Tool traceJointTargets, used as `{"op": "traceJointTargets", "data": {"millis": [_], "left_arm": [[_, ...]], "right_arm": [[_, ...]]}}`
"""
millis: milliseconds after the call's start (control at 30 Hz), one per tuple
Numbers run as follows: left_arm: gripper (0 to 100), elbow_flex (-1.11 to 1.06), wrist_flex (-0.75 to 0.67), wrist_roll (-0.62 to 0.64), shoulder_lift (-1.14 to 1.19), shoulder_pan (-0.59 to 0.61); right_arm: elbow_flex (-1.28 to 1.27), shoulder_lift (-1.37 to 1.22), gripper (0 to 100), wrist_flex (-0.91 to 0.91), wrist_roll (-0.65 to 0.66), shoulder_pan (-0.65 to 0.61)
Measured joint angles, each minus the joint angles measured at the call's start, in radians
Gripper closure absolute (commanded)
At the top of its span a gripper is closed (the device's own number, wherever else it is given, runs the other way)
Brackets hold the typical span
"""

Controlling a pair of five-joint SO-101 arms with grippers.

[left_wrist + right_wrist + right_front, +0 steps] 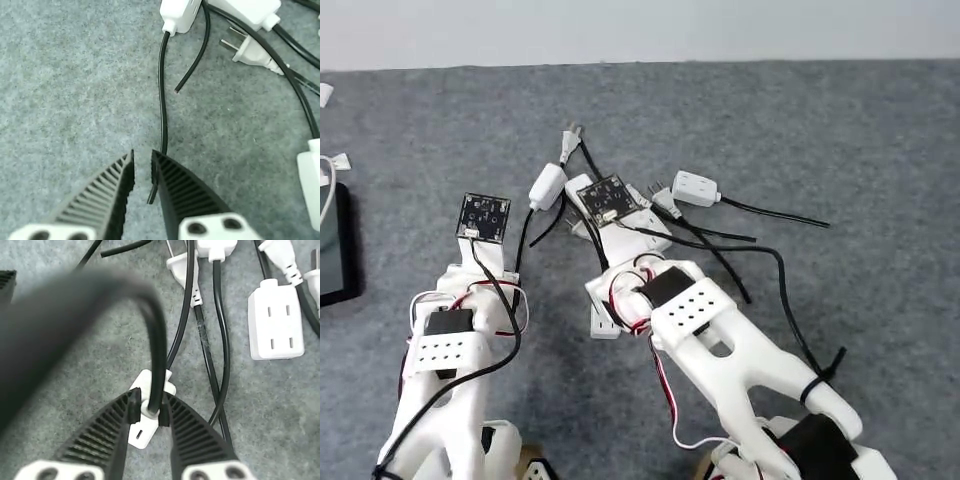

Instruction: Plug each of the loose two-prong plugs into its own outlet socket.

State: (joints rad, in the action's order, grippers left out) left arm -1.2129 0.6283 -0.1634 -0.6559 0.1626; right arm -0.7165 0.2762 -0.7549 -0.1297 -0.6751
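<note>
Plug (250, 50) with two bare prongs lies loose on the gray desk (65, 75), near a black cord (162, 100). Left hand (142, 162): fingers a slim gap apart, low over the desk, the cord's free end lying in the gap. Right hand (150, 407): clamped on a small white connector (142, 432), its own dark cord arching up. Outlet block (276, 325) lies well off to the side, with a second plug (182, 265) beyond the connector.

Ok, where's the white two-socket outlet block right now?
In the high view the outlet block lies on the carpet just right of the right arm's tip, a white plug beside it.
</note>
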Motion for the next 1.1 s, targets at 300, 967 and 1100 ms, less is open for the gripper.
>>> {"op": "traceJointTargets", "data": {"millis": [300, 967, 1100], "left_arm": [[94, 0.000, 0.000, 0.000, 0.000, 0.006], [94, 0.000, -0.021, 0.000, 0.000, 0.006], [94, 0.000, -0.025, 0.000, 0.000, 0.008]], "right_arm": [[-0.069, 0.014, 99.1, 0.009, 0.017, -0.011], [0.144, -0.215, 76.0, -0.141, 0.061, -0.071], [0.124, -0.242, 70.3, -0.158, -0.005, -0.140]]}}
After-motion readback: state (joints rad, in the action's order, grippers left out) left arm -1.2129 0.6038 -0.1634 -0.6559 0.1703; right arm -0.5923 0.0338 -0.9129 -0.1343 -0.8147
